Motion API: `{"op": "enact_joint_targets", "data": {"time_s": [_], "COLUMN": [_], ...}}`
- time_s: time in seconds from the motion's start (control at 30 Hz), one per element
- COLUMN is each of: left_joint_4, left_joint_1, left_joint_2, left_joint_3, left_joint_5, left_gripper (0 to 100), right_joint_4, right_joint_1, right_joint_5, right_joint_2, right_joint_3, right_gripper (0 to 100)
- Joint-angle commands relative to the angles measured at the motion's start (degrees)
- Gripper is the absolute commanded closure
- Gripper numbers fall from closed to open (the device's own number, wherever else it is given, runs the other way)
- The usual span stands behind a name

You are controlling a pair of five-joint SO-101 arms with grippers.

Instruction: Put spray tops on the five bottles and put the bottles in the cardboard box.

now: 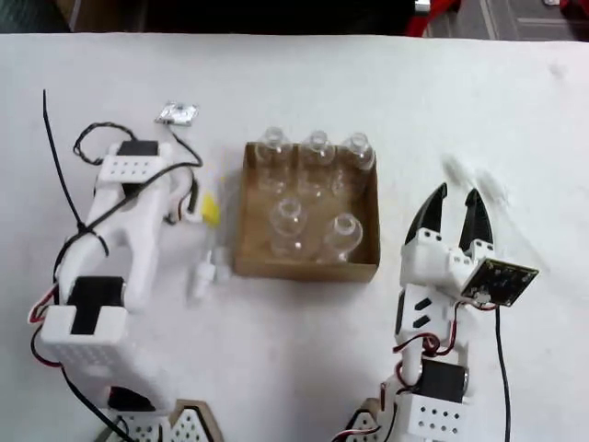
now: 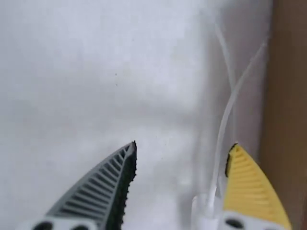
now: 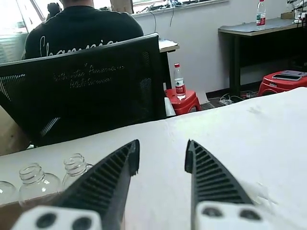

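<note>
**High view:** all five bottles (image 1: 317,152) stand in the cardboard box (image 1: 241,216), none yet topped. Two spray tops lie on the desk (image 1: 304,350) beside it, with more off to the right. The right hand (image 1: 458,191) is apart and empty.

**Left wrist view:** the left hand (image 2: 184,145) is apart, with a spray top's tube between its fingers.

**Right wrist view:** the bottles show no labels.

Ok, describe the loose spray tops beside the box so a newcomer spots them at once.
Start at the cardboard box in the middle of the white table. Just outside its wall, on the side of the left arm, lie the two spray tops. They are small, white and lying flat on the table, unlike the clear, uncapped bottles standing inside the box.
</note>
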Motion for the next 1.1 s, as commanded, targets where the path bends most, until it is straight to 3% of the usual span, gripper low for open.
{"op": "enact_joint_targets", "data": {"time_s": [0.0, 0.2, 0.33, 0.6, 0.97, 1.07], "left_joint_4": [-4.0, -5.3, -9.0, -11.1, -1.2, 0.9], "left_joint_1": [2.1, 6.7, 6.3, 6.2, 5.8, 6.0], "left_joint_2": [-0.7, -0.2, 0.0, 5.3, 14.4, 16.1], "left_joint_3": [-2.8, -2.7, -2.5, -3.2, -16.0, -18.1], "left_joint_5": [-0.7, 0.4, 5.8, 6.2, 6.5, 6.2], "left_gripper": [71, 71, 76, 78, 79, 86], "right_joint_4": [0.2, 0.2, 0.2, 0.2, 0.2, 0.2], "right_joint_1": [-0.6, -0.6, -0.6, -0.6, -0.6, -0.6], "right_joint_5": [0.7, 0.7, 0.7, 0.7, 0.7, 0.7], "right_joint_2": [0.0, 0.0, 0.0, 0.0, 0.0, 0.0], "right_joint_3": [0.4, 0.4, 0.4, 0.4, 0.4, 0.4], "right_gripper": [86.4, 86.4, 86.4, 86.4, 86.4, 86.4]}}
